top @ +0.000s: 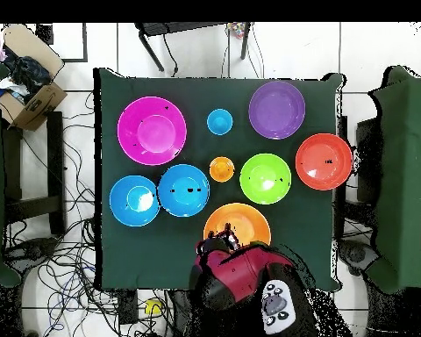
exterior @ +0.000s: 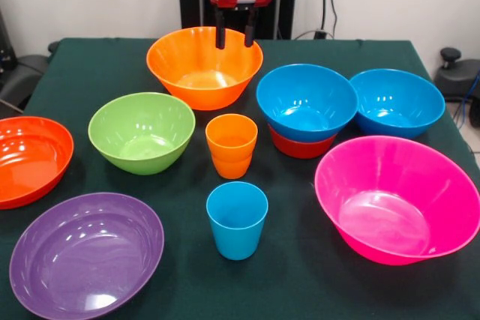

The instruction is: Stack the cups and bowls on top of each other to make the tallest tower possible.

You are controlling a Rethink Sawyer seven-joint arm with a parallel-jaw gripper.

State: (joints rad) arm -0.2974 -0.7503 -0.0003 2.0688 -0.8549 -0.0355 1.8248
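Observation:
My gripper (exterior: 234,37) hangs open and empty over the far rim of the orange bowl (exterior: 202,65); in the overhead view it (top: 219,239) is at that bowl's (top: 240,221) edge. One orange cup sits at mid-table, with the light blue cup (exterior: 236,219) in front of it. A blue bowl (exterior: 306,101) rests on a red-orange bowl (exterior: 300,146), the only pile. The second blue bowl (exterior: 396,101), pink bowl (exterior: 397,198), lime green bowl (exterior: 141,131), purple bowl (exterior: 86,254) and the other red-orange bowl (exterior: 30,157) stand alone.
The dark green tablecloth (exterior: 105,58) covers the table. Beside the table, the overhead view shows a cardboard box (top: 30,96) and cables on the floor (top: 65,263). Green-covered tables stand at both sides.

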